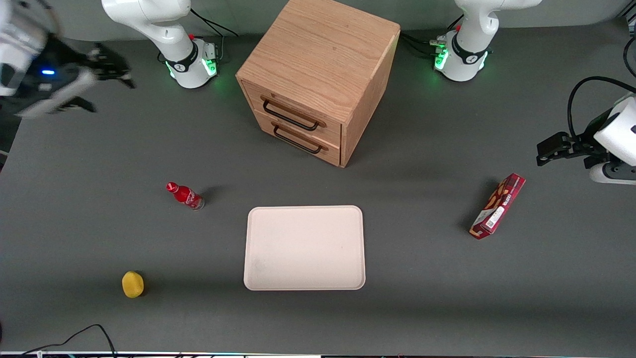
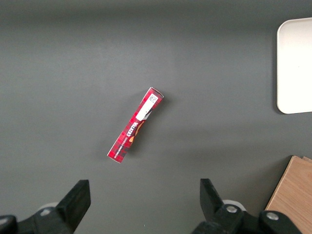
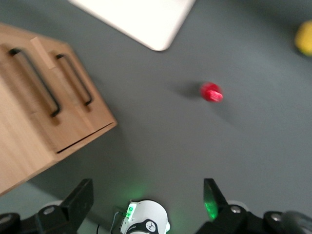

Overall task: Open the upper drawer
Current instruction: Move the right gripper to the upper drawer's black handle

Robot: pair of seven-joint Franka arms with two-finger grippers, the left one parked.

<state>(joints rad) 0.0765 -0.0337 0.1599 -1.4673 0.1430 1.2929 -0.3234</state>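
You're looking at a dark grey matte table (image 1: 447, 308) that fills pretty much the whole frame. Up along the top edge there's a paler grey-green strip of wall (image 1: 248, 10), and a thin white edge (image 1: 198, 355) runs along the bottom. Lighting's soft and even, shadows faint and blurry.

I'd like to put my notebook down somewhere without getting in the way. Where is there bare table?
The tray is empty, and bare table lies between it and the snack box. The stretch between the bottle and the lemon is free too. Avoid the space in front of the upper drawer: the open gripper hangs toward the working arm's end and will need it.
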